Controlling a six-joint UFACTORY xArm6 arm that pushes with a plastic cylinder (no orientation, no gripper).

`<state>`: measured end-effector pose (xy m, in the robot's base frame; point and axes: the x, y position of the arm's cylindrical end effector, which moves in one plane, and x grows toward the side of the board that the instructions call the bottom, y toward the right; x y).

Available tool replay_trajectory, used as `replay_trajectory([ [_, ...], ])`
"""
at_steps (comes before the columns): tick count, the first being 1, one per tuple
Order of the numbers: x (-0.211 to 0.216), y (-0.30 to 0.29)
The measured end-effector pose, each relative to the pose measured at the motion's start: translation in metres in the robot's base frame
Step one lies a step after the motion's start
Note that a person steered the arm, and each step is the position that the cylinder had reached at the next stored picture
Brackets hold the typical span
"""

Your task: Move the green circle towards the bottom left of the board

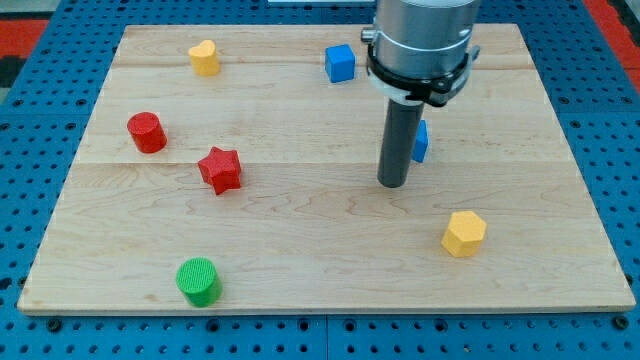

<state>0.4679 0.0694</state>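
The green circle sits near the bottom left corner of the wooden board. My tip rests on the board right of centre, far to the right of and above the green circle. A blue block is partly hidden just behind the rod, on its right side.
A red cylinder and a red star lie at the left. A yellow heart is at the top left, a blue cube at the top centre, and a yellow hexagon at the lower right.
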Motion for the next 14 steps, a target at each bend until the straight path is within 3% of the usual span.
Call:
replay_trajectory([
  [7, 0.002, -0.098],
  [8, 0.025, -0.095],
  [14, 0.026, 0.008],
])
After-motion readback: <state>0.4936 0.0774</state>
